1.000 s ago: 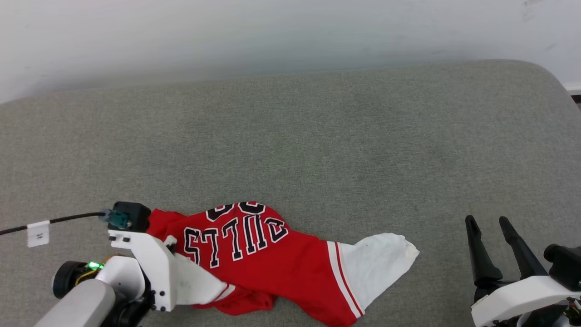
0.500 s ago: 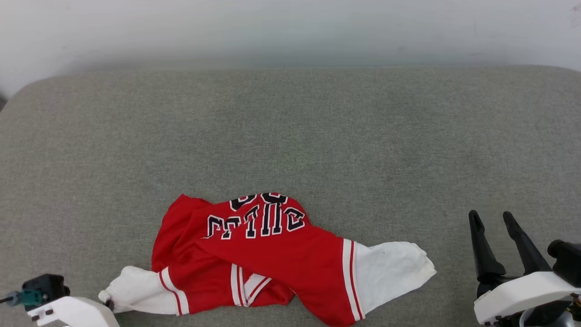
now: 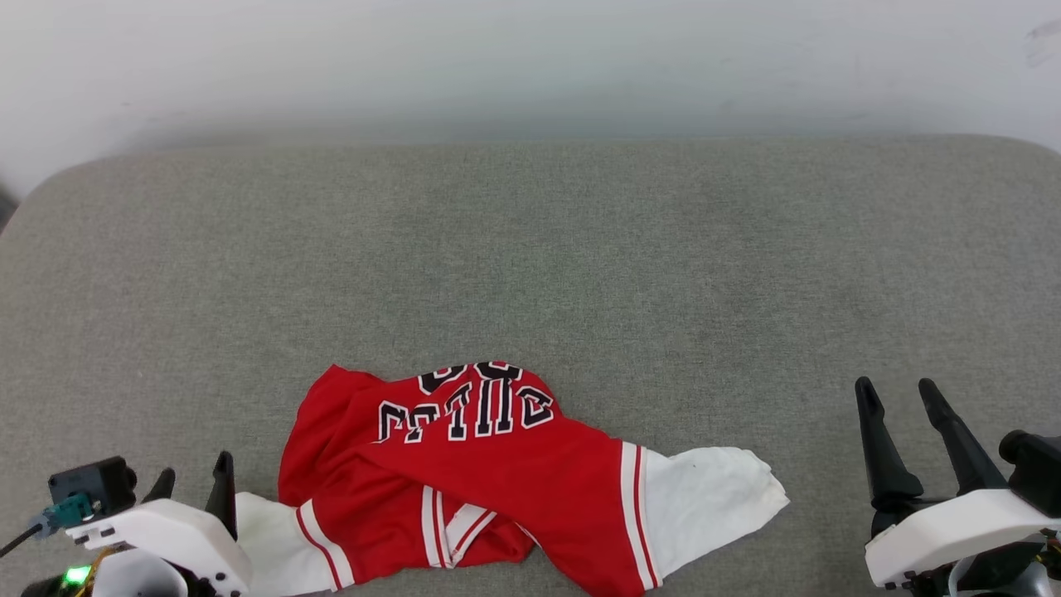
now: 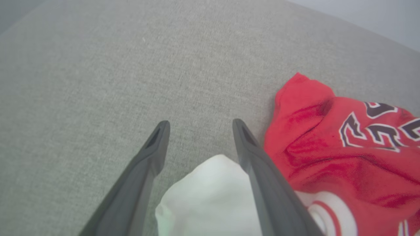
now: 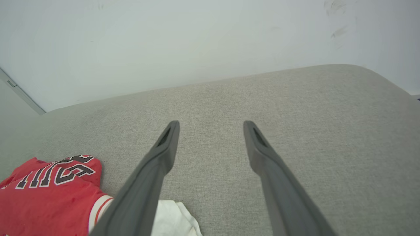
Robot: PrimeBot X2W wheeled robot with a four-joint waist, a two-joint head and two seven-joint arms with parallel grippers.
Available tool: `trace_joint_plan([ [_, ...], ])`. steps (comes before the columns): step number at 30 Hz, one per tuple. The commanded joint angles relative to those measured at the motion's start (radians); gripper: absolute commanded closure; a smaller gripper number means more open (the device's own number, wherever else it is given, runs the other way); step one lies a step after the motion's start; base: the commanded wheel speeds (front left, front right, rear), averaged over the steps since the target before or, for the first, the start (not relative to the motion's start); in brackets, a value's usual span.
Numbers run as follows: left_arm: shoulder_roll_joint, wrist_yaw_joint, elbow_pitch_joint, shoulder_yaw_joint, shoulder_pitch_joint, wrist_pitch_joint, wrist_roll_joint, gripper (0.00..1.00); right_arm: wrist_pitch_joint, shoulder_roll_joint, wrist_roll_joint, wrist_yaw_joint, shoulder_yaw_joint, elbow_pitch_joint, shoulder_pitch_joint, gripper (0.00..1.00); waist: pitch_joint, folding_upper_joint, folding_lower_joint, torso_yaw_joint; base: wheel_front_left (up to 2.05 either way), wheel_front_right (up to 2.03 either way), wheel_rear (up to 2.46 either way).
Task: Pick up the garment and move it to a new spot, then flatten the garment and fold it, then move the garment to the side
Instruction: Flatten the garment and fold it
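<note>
The garment (image 3: 497,473), a red shirt with white sleeves and black lettering, lies crumpled on the grey cushion near its front edge. My left gripper (image 3: 195,479) sits at the lower left, open, just left of the garment's white left sleeve (image 3: 265,539). In the left wrist view that sleeve (image 4: 210,196) lies loose below and between the spread fingers (image 4: 154,147), and the garment's red body (image 4: 344,147) is to the right. My right gripper (image 3: 899,398) stands open at the lower right, apart from the white right sleeve (image 3: 704,497). The right wrist view has the garment (image 5: 49,196) at lower left of the open gripper (image 5: 211,127).
The grey upholstered cushion (image 3: 530,265) stretches wide behind and beside the garment, with rounded far corners. A pale wall (image 3: 530,58) runs along its back edge. A black cable (image 3: 16,543) trails from my left wrist at the lower left corner.
My left gripper has let go of the garment's white sleeve and opened, after pulling back toward the lower left. The head camera has shifted, so the garment sits more centred. My right gripper stays open.
</note>
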Motion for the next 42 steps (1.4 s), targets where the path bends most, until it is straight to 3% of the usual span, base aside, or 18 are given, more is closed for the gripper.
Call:
trace_joint_plan([
  [1, 0.01, 0.004, -0.021, -0.008, -0.029, -0.041, 0.042, 0.0, 0.002, 0.001, 0.002, 0.0, -0.001, -0.001, 0.01, 0.0, -0.019, 0.0, 0.0, -0.006, 0.0, 0.0, 0.0],
  [15, 0.013, 0.084, -0.25, -0.086, -0.025, -0.162, 0.226, 0.0, 0.044, 0.001, -0.007, 0.0, -0.01, 0.019, 0.048, 0.0, -0.094, 0.0, 0.0, -0.042, 0.0, 0.0, 0.0],
  [21, -0.012, 0.131, -0.34, -0.116, 0.014, -0.175, 0.26, 0.0, 0.3, -0.005, -0.014, 0.0, -0.028, 0.061, 0.061, 0.0, -0.101, 0.0, 0.0, -0.03, 0.0, 0.0, 0.0],
  [28, -0.034, 0.137, -0.38, -0.13, -0.001, -0.187, 0.27, 0.0, 0.639, -0.089, 0.044, 0.0, 0.048, 0.124, -0.015, 0.0, -0.065, 0.0, 0.0, 0.028, 0.0, 0.0, 0.0],
  [33, -0.053, 0.12, -0.374, -0.142, -0.035, -0.195, 0.272, 0.0, 0.719, -0.138, 0.07, 0.0, 0.15, 0.247, -0.142, 0.0, -0.007, 0.0, 0.0, 0.084, 0.0, 0.0, 0.0],
  [41, -0.06, 0.099, -0.341, -0.15, -0.068, -0.201, 0.275, 0.0, 0.75, -0.139, 0.103, 0.0, 0.241, 0.449, -0.208, 0.0, 0.037, 0.0, 0.0, 0.104, 0.0, 0.0, 0.0],
  [42, -0.061, 0.097, -0.338, -0.151, -0.071, -0.202, 0.275, 0.0, 0.76, -0.133, 0.112, 0.0, 0.249, 0.466, -0.205, 0.25, 0.038, 0.0, 0.0, 0.104, 0.0, 0.0, 0.0],
])
